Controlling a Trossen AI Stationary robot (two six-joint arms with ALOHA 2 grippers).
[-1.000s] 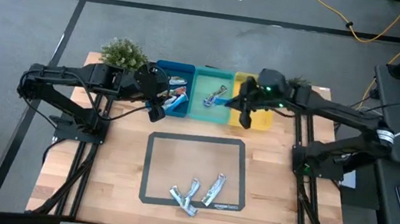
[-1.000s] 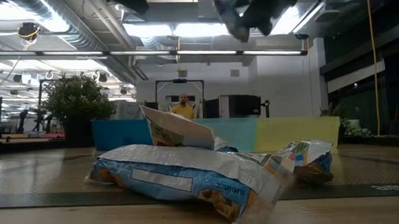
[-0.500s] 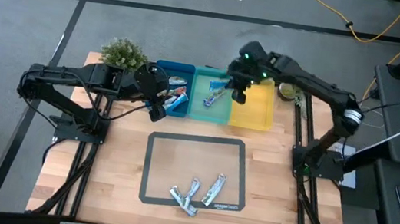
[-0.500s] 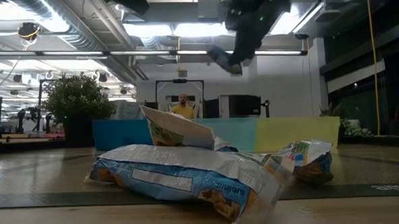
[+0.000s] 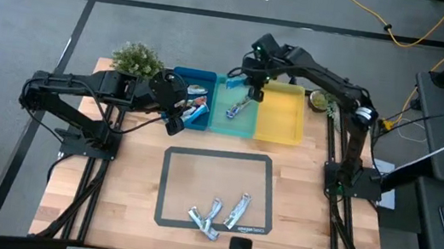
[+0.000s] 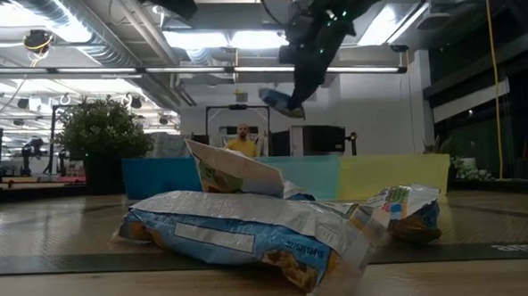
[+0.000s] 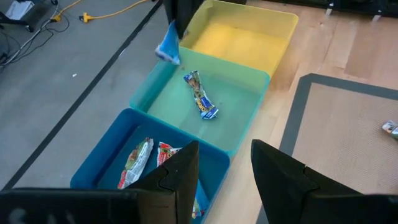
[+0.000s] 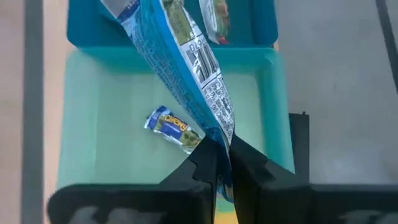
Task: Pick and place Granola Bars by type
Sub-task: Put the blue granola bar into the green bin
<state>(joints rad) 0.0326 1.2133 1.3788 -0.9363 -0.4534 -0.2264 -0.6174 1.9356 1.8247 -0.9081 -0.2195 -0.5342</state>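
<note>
Blue-and-white foil bar (image 8: 186,81), hanging pinched by one end in the right pincer (image 8: 217,163), above the teal bin (image 5: 220,123) at the bench's far edge; in the high view that pincer (image 5: 254,86) sits over the bin's far rim. Teal bin: one multicoloured bar (image 7: 200,95) already inside. Blue bin (image 7: 112,163): at least two red-and-green bars (image 7: 138,160) inside. Yellow bin (image 5: 282,124): no bar visible in it. Remaining: three bars (image 5: 217,214) lying close together on the dark-bordered mat (image 5: 215,189) near the front of the wooden bench (image 5: 127,189); sorting looks more than half done, judging by the count, with the carried bar not yet set down. Left pincer (image 7: 221,171): fingers parted, holding nothing, waiting just in front of the blue bin. Also present: a small potted plant (image 5: 138,59) at the far-left corner beside the blue bin. Nothing appears to stand between the carried bar and the bins below.
</note>
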